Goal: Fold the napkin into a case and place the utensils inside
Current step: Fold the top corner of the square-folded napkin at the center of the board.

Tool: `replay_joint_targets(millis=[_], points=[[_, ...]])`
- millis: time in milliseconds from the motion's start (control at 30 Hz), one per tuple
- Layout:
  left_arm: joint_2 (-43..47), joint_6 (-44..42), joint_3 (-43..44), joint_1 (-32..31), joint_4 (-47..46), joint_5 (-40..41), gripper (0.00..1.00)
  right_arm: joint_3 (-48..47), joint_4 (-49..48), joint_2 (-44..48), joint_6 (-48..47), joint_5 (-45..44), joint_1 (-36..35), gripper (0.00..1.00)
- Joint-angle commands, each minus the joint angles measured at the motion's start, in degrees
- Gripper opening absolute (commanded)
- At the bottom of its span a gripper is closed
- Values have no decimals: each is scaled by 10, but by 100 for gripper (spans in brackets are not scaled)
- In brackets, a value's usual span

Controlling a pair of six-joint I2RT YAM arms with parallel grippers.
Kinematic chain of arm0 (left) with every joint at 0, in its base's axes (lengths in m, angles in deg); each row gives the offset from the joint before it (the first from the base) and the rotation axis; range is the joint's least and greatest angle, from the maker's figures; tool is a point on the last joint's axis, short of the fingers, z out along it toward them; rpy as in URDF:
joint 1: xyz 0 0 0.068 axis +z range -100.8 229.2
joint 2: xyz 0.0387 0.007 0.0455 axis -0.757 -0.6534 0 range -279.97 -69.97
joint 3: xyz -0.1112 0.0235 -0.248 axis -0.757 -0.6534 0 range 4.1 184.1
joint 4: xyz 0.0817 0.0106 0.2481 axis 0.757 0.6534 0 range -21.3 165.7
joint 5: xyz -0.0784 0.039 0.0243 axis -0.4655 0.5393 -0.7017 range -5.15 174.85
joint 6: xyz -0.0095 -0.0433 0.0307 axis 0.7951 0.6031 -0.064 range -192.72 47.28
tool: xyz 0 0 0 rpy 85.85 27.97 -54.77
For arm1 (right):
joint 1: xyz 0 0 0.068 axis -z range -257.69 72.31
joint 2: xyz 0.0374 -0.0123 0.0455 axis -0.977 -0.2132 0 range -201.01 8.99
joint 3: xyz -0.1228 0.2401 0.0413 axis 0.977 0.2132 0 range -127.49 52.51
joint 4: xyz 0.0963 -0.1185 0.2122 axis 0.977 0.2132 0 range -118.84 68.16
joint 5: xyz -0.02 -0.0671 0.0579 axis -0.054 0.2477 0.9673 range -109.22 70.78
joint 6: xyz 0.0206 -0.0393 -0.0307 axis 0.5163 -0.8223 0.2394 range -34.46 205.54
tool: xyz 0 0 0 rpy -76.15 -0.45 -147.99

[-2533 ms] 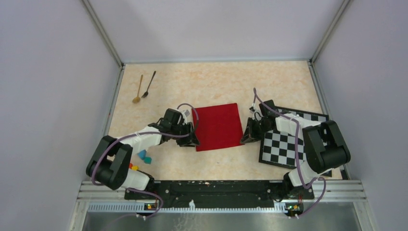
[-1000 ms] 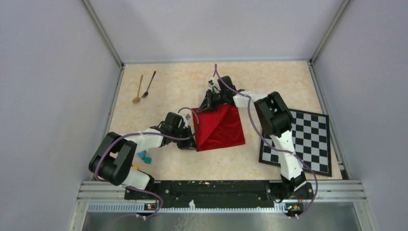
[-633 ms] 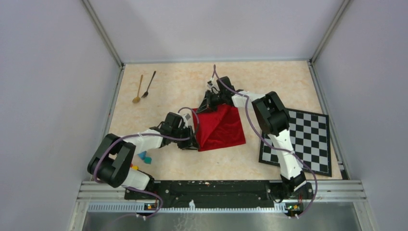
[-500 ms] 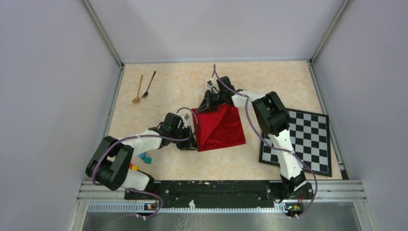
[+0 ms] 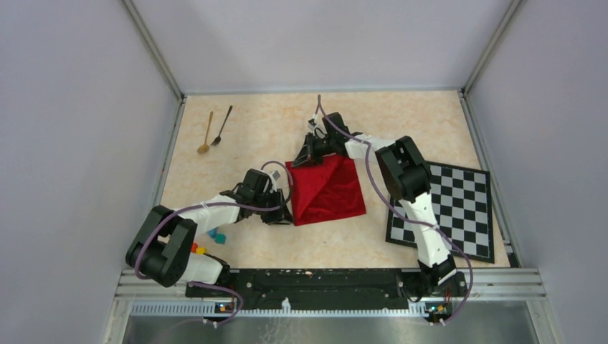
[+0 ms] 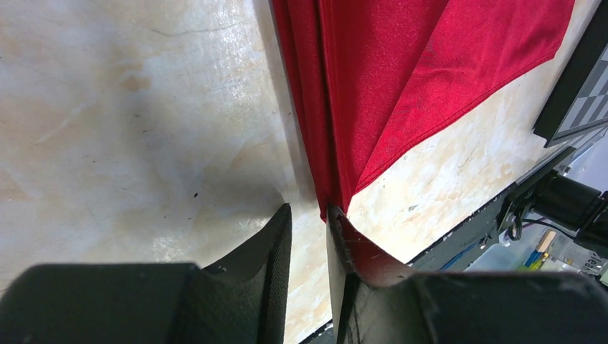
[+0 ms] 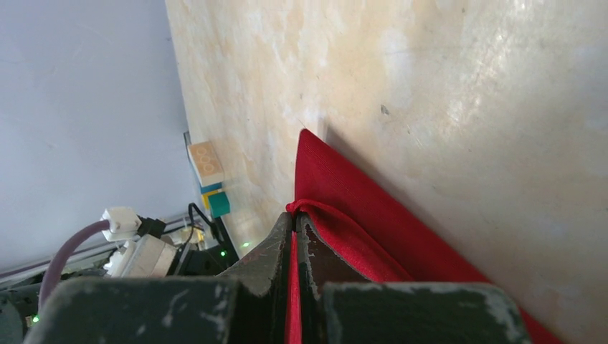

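Observation:
The red napkin [image 5: 328,190] lies mid-table, folded over on a diagonal. My right gripper [image 5: 306,158] is shut on a napkin corner and holds it low over the cloth's far-left corner; in the right wrist view the cloth [image 7: 373,226] is pinched between the jaws [image 7: 295,216]. My left gripper [image 5: 285,214] is at the napkin's near-left corner. In the left wrist view its jaws [image 6: 308,210] stand slightly apart with bare table between them, and the cloth [image 6: 401,79] only touches one fingertip. The gold spoon [image 5: 206,133] and black spoon [image 5: 221,126] lie side by side at the far left.
The black-and-white chequered mat [image 5: 453,208] lies at the right, under the right arm. Small coloured blocks [image 5: 216,235] sit by the left arm's elbow, and more of them [image 5: 197,249] near its base. Walls enclose the table on three sides.
My right gripper took the napkin's near-right corner and carried it over to the far-left corner, folding the cloth. My left gripper has barely moved.

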Motion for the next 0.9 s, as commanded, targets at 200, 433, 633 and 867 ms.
replay_joint_targets(millis=[200,433,633,867], points=[[-13,-8,-15,-3,-11,3,29,-47,11,-18,-11,2,-6,0],[-12,-9,-16,-3,-10,8,27,-56,15,-28,-14,5,-7,1],[-10,-9,-17,-3,-7,13,27,-71,22,-37,-15,8,-9,2],[-5,-8,-18,-3,-4,17,27,-82,29,-45,-17,2,-10,3]])
